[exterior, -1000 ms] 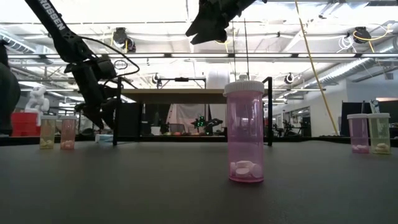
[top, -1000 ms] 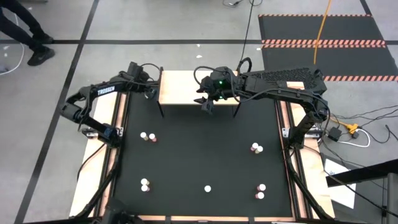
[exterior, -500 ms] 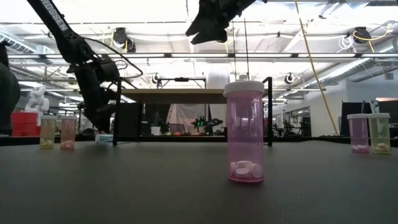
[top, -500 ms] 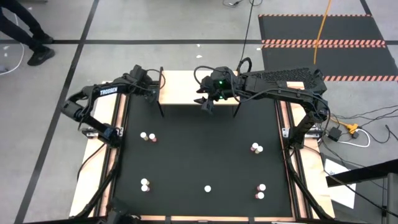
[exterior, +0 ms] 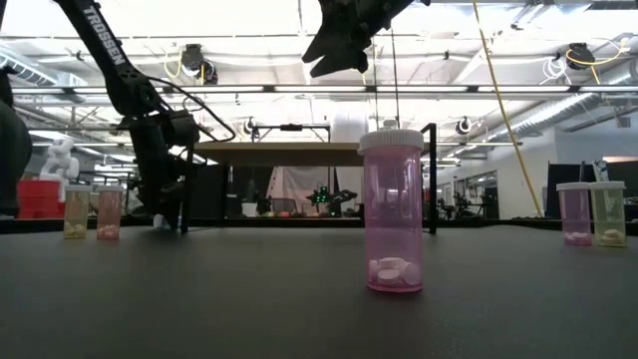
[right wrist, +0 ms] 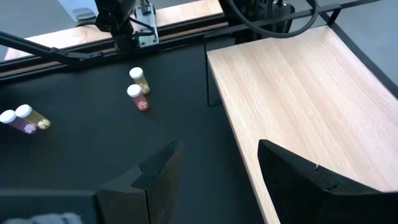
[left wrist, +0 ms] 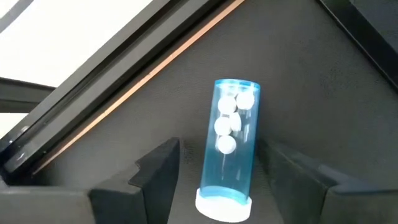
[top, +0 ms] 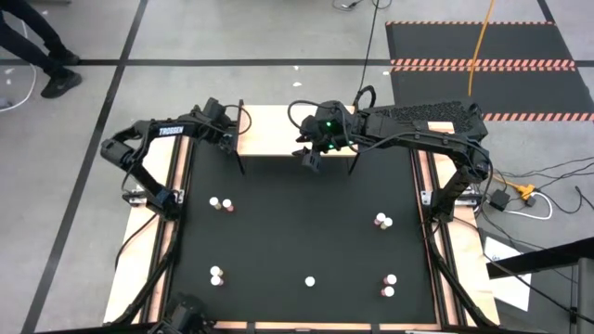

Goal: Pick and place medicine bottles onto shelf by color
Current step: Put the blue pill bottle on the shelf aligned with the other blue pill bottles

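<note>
Left gripper (left wrist: 217, 174), upper left in the overhead frame, straddles a blue bottle (left wrist: 229, 146), fingers not yet touching; right gripper (top: 310, 156) hovers parted over the shelf (top: 269, 130).

grey tiled floor (top: 278, 37), striped hazard mat (top: 483, 63), bright ceiling lights (exterior: 249, 20)

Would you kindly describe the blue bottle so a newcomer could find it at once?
Start at the wooden shelf at the mat's far edge, then go to its left end, where the left gripper hangs low. The blue bottle lies on its side between the open fingers, the only blue one; the others seen are pink or yellow and upright.
</note>
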